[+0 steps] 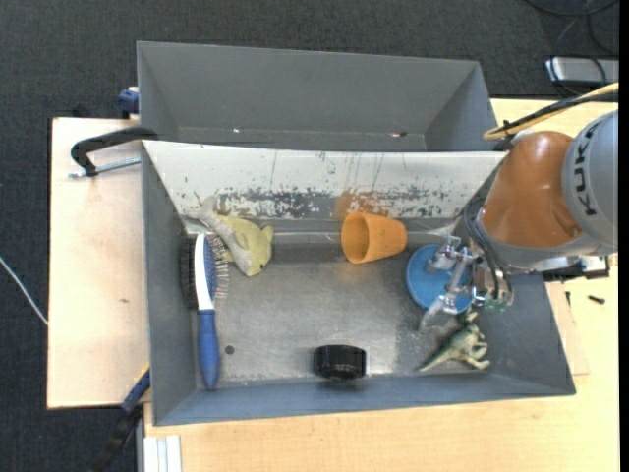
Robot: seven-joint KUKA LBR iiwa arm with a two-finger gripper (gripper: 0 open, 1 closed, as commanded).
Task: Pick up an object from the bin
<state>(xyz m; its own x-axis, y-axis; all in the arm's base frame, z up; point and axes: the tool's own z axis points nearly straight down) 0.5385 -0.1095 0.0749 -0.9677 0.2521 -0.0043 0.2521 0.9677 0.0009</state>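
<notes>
1. The tool [470,285] hangs low at the right side of the grey metal bin [314,308]. Whether it is open or closed cannot be told, nor whether it holds anything.
2. It hides the right edge of a flat, round blue disc [428,275].
3. Just in front, near the bin's front right corner, lies a spiky green toy dinosaur [458,350]. Its long axis runs left to right.
4. An orange cup [373,236] lies on its side, mouth facing left.

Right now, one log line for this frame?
gripper: over right edge of blue disc | nearest: green dinosaur toy, front-right corner | grasp: cannot tell
</notes>
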